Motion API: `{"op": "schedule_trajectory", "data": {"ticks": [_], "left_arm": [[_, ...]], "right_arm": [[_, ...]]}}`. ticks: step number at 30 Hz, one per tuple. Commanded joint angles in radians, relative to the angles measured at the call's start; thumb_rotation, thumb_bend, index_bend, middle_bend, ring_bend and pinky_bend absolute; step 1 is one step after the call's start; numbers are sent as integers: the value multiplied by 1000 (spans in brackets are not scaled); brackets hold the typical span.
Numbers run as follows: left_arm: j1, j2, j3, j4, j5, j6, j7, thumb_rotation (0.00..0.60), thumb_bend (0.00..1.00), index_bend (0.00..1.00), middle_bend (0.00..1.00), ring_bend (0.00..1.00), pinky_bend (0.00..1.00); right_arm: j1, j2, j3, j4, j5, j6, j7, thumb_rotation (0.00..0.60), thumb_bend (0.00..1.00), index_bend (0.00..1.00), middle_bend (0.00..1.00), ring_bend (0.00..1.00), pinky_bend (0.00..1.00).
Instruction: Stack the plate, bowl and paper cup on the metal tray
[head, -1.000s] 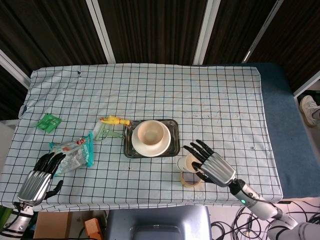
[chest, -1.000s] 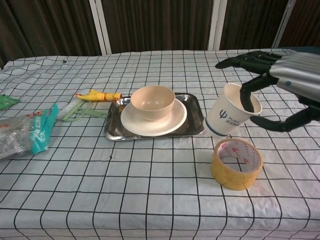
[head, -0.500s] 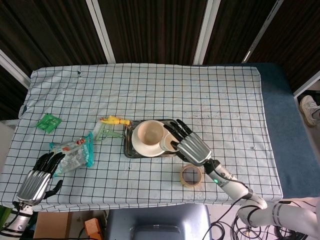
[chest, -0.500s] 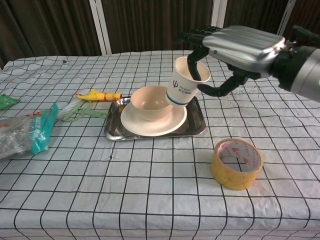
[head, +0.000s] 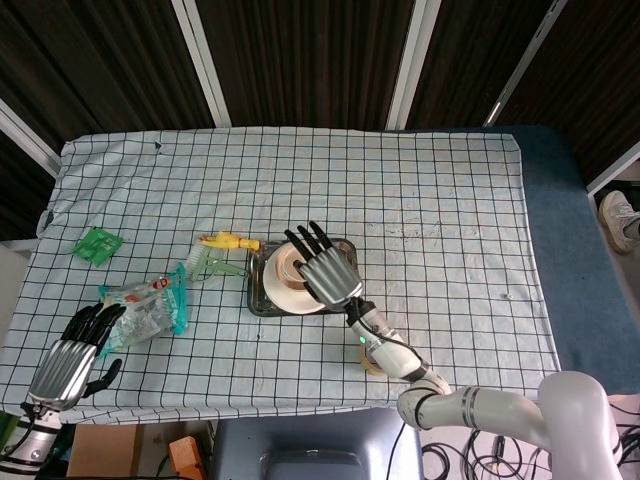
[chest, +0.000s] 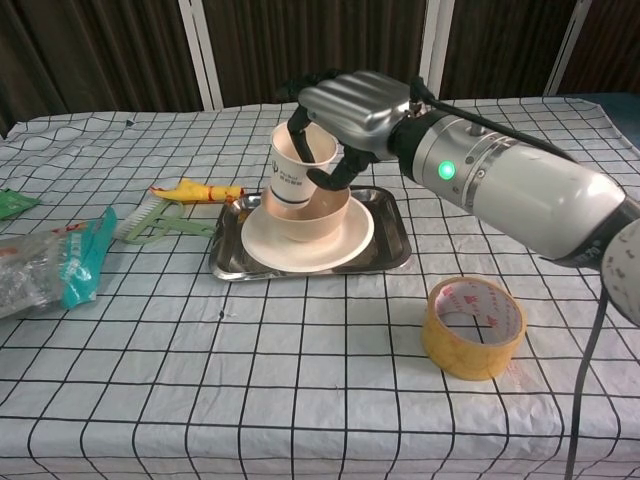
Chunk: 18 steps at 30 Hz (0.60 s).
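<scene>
**Cup poised over the bowl, final item of the stack**

Taking the metal tray (chest: 390, 262) as the landmark and reading from the far left: the left hand (head: 72, 352) lies at the table's near-left corner, well apart from the tray, with its dark fingers loosely spread and nothing in them. Just beyond it lies a crinkled clear plastic packet (head: 145, 304) with teal edging, and further out a small green wrapper (head: 98, 245). Closer to the tray's left edge sit a pale green brush (chest: 155, 220) and a yellow rubber-chicken toy (chest: 195, 191), soft and irregular against the checked cloth.

On the tray itself, shiny and shallow-rimmed, rests the cream plate (chest: 345, 245), smooth and flat-lipped, with the matching bowl (chest: 320, 218) centred on it. That nesting order looks deliberate: widest at the bottom, so each piece cradles the next.

The paper cup (chest: 295, 170), white with a dark printed logo and thin, easily dented walls, is held just above the bowl. The right hand (chest: 350, 115) pinches its rim, one finger hooked inside and the thumb outside, the rest splayed above. A rim pinch suits a light tapered cup, leaving the base free to settle. The cup's base does not yet touch the bowl's floor.

Right of the tray, near the table's front, lies a roll of tan tape (chest: 472, 326).
</scene>
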Motion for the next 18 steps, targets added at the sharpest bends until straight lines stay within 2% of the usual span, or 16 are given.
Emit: {"op": "schedule_trajectory", "data": {"ticks": [1, 11, 14, 18], "left_arm": [[1, 1, 0, 1, -1, 1, -3, 600, 407, 0, 81, 25, 85], [-1, 1, 0, 0, -3, -6, -2, 600, 407, 0, 81, 25, 85], [-3, 0, 0, 1, -3, -9, 0, 600, 407, 0, 81, 25, 85], [-4, -1, 1, 1, -5, -14, 1, 600, 407, 0, 80, 25, 85]], "right_arm": [[13, -17, 6, 28, 22, 5, -11, 600, 393, 606, 41, 0, 0], [46, -62, 8, 109, 118, -19, -44, 600, 393, 593, 41, 0, 0], [54, -85, 22, 118, 185, -38, -47, 600, 393, 585, 41, 0, 0], [65, -95, 16, 117, 200, -31, -57, 600, 393, 576, 41, 0, 0]]}}
